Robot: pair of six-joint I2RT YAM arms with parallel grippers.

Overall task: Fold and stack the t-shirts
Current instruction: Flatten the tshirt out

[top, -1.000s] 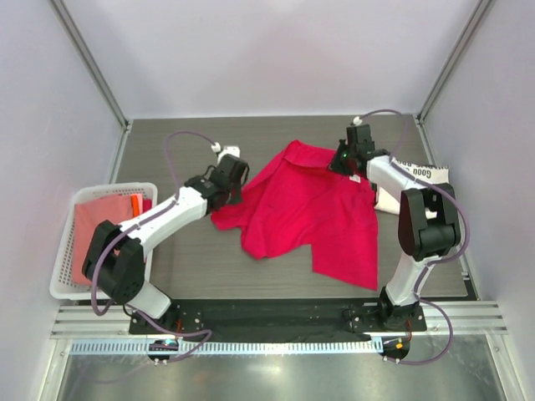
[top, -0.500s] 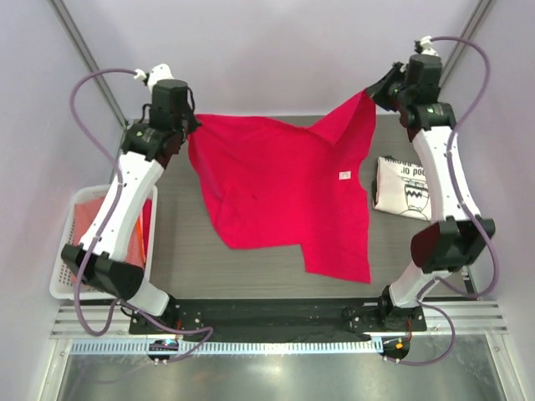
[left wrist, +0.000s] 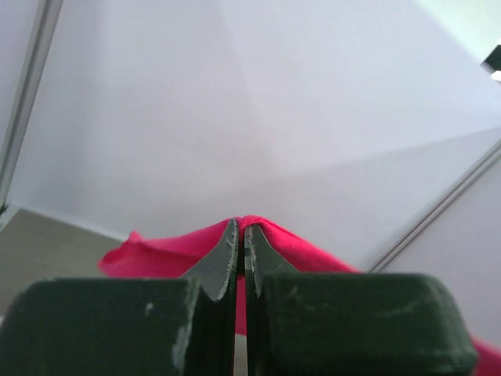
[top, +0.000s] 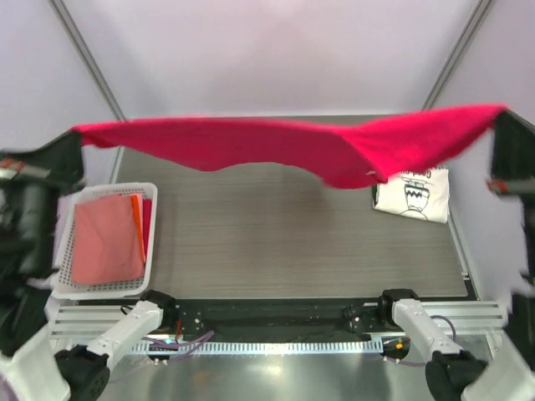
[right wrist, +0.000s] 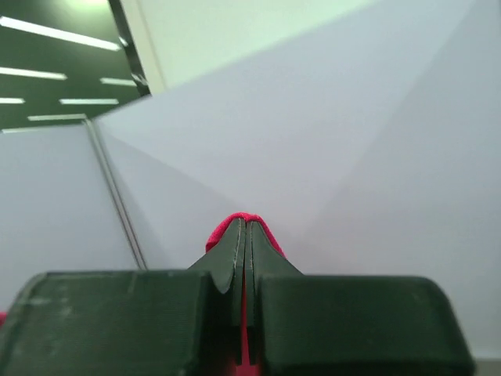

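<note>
The crimson-pink t-shirt (top: 276,146) is stretched in the air high above the table, seen almost edge-on across the top view. My left gripper (top: 77,138) is shut on its left end, and the cloth shows pinched at the fingertips in the left wrist view (left wrist: 243,223). My right gripper (top: 500,117) is shut on its right end, with red cloth between the tips in the right wrist view (right wrist: 244,219). The cream t-shirt with black print (top: 414,194) lies folded on the table at the right, partly hidden behind the raised shirt.
A white lattice basket (top: 63,288) stands at the table's left edge holding pink and red cloth. The dark wood-grain table (top: 276,242) lies below. Both arms are raised near the camera and blurred. Enclosure walls stand on all sides.
Both arms have lifted high and spread apart, raising the crimson-pink shirt off the table from a hanging drape to a taut band in the air.
</note>
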